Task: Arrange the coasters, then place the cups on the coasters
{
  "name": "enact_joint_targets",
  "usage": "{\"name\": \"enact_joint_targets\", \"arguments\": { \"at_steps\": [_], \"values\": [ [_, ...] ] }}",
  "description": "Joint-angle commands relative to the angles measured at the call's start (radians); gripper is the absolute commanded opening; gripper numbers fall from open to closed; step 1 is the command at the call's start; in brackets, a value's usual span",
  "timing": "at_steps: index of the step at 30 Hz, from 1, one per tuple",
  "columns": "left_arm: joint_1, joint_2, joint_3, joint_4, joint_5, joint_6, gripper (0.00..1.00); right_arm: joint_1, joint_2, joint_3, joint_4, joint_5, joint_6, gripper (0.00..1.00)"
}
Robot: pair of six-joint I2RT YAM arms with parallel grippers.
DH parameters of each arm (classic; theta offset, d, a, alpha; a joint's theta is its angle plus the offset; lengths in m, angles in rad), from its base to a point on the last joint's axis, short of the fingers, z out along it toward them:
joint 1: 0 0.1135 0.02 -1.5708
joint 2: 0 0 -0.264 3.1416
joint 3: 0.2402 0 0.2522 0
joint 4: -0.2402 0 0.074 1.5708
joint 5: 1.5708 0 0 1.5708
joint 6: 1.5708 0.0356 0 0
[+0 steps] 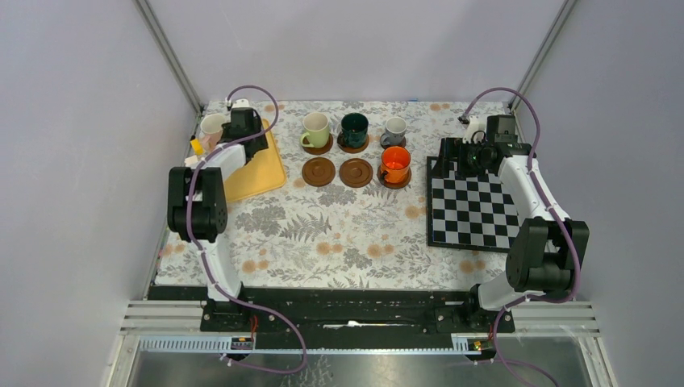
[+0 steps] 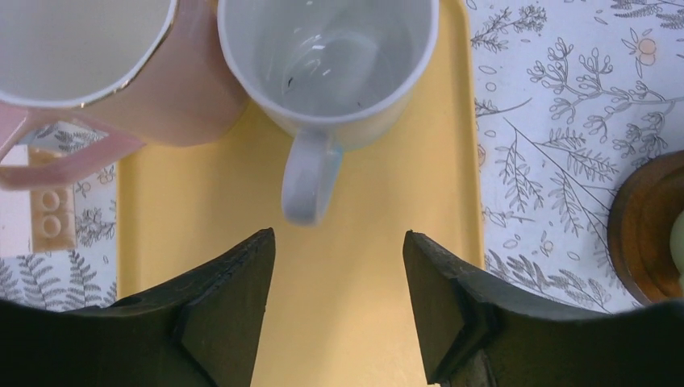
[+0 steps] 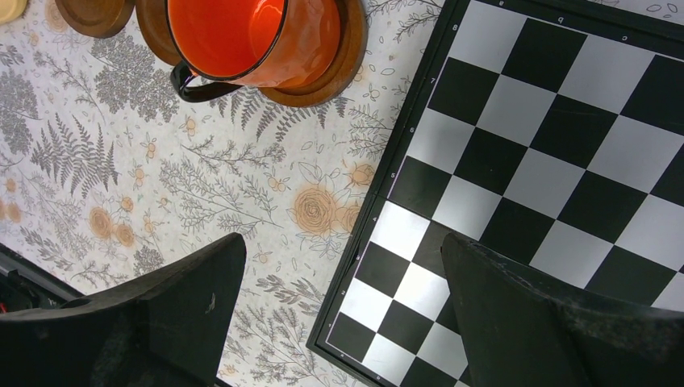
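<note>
Empty, partly spread left gripper (image 2: 337,238) lines up on the handle of the white glazed cup (image 2: 323,64) just ahead, to pinch it; right gripper (image 3: 345,240) gapes empty.

The table is covered by a patterned cloth (image 1: 323,234), pale with grey ferns and orange flowers. A yellow rectangular tray (image 1: 256,173) lies flat on the cloth at the far left, turned slightly against the table edges. A beige building brick (image 2: 50,214) with two round studs lies on the cloth just beside one edge of the tray. A chessboard (image 1: 472,205) with a black border and black and white squares lies flat at the right side, well apart from the tray. Plain grey walls (image 1: 363,48) enclose the table.
</note>
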Motion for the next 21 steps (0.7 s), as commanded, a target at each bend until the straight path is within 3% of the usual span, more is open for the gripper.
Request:
{"name": "enact_joint_targets", "arguments": {
  "at_steps": [1, 10, 15, 21],
  "values": [
    [0.023, 0.037, 0.063, 0.111, 0.04, 0.054, 0.63, 0.0, -0.012, 0.01, 0.01, 0.009, -0.013, 0.98],
    [0.051, 0.108, 0.073, 0.203, 0.058, 0.099, 0.57, 0.0, -0.011, 0.012, 0.008, 0.006, -0.017, 0.98],
    [0.052, 0.144, 0.101, 0.213, 0.041, 0.113, 0.35, 0.0, -0.058, -0.038, 0.043, 0.024, -0.031, 0.98],
    [0.047, 0.136, 0.103, 0.194, 0.054, 0.094, 0.05, 0.0, -0.018, 0.013, 0.002, -0.008, -0.022, 0.98]
  ]
}}
